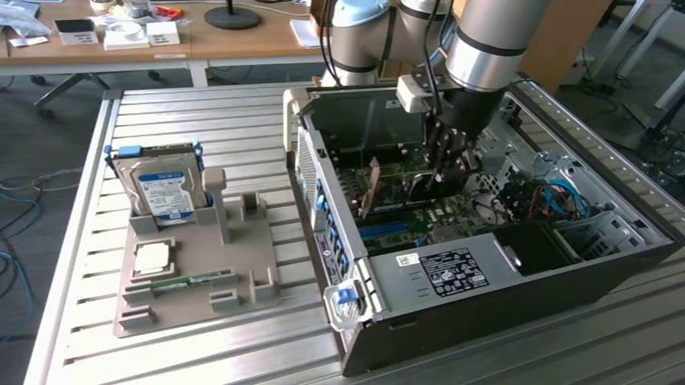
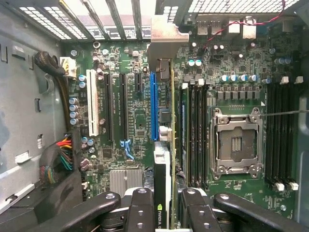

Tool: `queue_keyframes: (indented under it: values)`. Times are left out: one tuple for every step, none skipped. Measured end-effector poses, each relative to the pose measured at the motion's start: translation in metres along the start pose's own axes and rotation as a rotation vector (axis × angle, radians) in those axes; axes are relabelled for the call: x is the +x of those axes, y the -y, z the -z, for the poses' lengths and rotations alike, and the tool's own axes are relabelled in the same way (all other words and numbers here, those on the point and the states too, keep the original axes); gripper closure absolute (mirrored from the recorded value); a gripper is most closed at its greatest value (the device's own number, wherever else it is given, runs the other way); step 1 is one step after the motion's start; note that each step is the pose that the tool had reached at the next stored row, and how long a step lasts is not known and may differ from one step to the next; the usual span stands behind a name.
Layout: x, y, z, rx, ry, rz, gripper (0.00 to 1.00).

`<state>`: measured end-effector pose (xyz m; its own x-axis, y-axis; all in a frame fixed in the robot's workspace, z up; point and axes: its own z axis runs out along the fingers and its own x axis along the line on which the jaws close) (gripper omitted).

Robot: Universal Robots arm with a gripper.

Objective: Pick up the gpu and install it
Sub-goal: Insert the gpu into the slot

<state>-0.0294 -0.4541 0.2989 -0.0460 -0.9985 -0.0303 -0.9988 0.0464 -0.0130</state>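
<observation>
My gripper (image 1: 451, 164) reaches down into the open computer case (image 1: 535, 265) and is shut on the gpu (image 1: 419, 186), which stands on edge over the motherboard. In the wrist view the gpu (image 2: 164, 159) is seen edge-on between my two black fingers (image 2: 140, 208). A black block with a green logo sits close to the gripper (image 2: 164, 215), and a thin green board edge runs away from it. The silver end bracket (image 2: 166, 41) reaches the slotted rear wall. The card runs right alongside the long blue slot (image 2: 153, 106). Whether it is seated in a slot I cannot tell.
Beside the card lie black memory slots (image 2: 195, 130) and the open processor socket (image 2: 236, 140); cable bundles (image 2: 63, 154) hang at the other side. On the slatted table (image 1: 75, 241), a grey holder (image 1: 246, 265) carries a hard drive (image 1: 166, 188), a chip (image 1: 153, 257) and a RAM stick (image 1: 192, 281).
</observation>
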Motion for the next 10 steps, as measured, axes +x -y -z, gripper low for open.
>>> queue_keyframes:
  values:
    - [0.0000, 0.0000, 0.0000, 0.0000, 0.0001, 0.000, 0.73]
    - [0.0000, 0.0000, -0.0001, 0.0001, 0.0003, 0.000, 0.73]
    - [0.0000, 0.0000, -0.0002, 0.0001, 0.0002, 0.000, 0.73]
    - [-0.0001, -0.0001, -0.0010, 0.0003, 0.0008, 0.000, 0.73]
    - [0.0000, -0.0001, -0.0017, 0.0002, 0.0005, 0.000, 0.73]
    - [0.0001, -0.0003, -0.0026, 0.0001, 0.0003, 0.000, 0.73]
    - [0.0001, -0.0004, -0.0033, 0.0001, 0.0003, 0.000, 0.73]
    - [0.0001, -0.0003, -0.0034, 0.0001, 0.0002, 0.000, 0.73]
    - [0.0001, -0.0003, -0.0034, 0.0001, 0.0002, 0.000, 0.73]
    - [0.0001, -0.0004, -0.0034, 0.0001, 0.0001, 0.000, 0.73]
